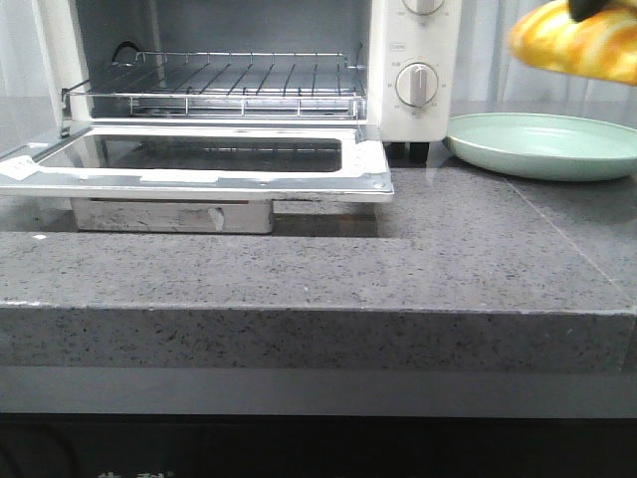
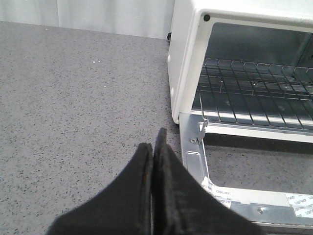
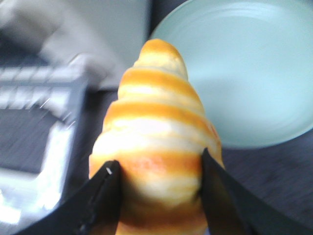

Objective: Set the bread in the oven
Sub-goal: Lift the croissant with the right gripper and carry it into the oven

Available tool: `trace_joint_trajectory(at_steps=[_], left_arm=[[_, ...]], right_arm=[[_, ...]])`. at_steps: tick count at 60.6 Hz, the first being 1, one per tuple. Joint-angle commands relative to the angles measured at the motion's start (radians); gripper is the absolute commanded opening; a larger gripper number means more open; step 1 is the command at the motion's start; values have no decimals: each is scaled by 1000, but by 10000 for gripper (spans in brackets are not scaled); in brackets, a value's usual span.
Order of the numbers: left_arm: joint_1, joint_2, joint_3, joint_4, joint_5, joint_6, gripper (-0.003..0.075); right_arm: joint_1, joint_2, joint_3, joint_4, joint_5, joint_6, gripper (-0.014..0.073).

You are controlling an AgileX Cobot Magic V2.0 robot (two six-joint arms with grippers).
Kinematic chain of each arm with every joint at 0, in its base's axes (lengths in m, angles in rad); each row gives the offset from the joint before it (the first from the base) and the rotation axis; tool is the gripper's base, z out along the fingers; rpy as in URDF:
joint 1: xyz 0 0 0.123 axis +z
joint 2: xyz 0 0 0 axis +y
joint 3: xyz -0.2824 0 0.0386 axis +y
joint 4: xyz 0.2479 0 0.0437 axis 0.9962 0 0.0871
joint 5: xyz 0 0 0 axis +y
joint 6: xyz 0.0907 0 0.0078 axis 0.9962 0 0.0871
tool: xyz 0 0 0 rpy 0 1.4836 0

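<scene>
The bread (image 1: 577,42), a golden-yellow roll with orange-brown stripes, hangs in the air at the upper right, above the plate. My right gripper (image 3: 159,169) is shut on the bread (image 3: 156,127), one black finger on each side; in the front view only a dark tip of it shows at the top edge. The white oven (image 1: 413,70) stands at the back left with its glass door (image 1: 199,159) dropped open and its wire rack (image 1: 229,80) bare. My left gripper (image 2: 154,144) is shut and empty, high over the counter beside the door's corner (image 2: 193,152).
A pale green plate (image 1: 547,144) lies on the grey speckled counter (image 1: 398,269) right of the oven, under the bread; it also shows in the right wrist view (image 3: 244,73). The oven's dials (image 1: 416,84) face front. The open door juts out over the counter.
</scene>
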Motion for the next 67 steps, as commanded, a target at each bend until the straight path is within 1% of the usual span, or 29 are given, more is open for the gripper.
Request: trace_joint_trajectory(at_steps=[1, 6, 11, 17, 22, 31, 39, 48, 58, 67], left_arm=[[4, -4, -26, -6, -81, -10, -20], [4, -4, -26, -6, -82, -10, -20], [4, -4, -26, -6, -84, -10, -20], [4, -4, -26, -6, -86, -10, -20], [4, -4, -26, -6, -90, -10, -20], [4, -4, -26, -6, -90, -10, -20], [4, -4, -26, -6, -90, -10, -20], [4, -4, -26, -6, -90, -10, -20], [4, -4, -26, -6, -90, -10, -20], [4, -4, -26, -6, -90, -10, -20]], right_arm=[[95, -99, 43, 45, -110, -10, 183], [181, -115, 69, 92, -155, -10, 183], [266, -94, 62, 110, -208, -10, 183], [366, -24, 17, 109, -297, -11, 183], [402, 65, -46, 109, -346, -11, 183], [407, 230, -198, 132, -366, -10, 183], [407, 338, -307, 147, -387, -9, 183], [407, 436, -404, 196, -431, -9, 183], [403, 489, -427, 222, -556, -7, 183], [392, 515, -438, 224, -593, -7, 183]])
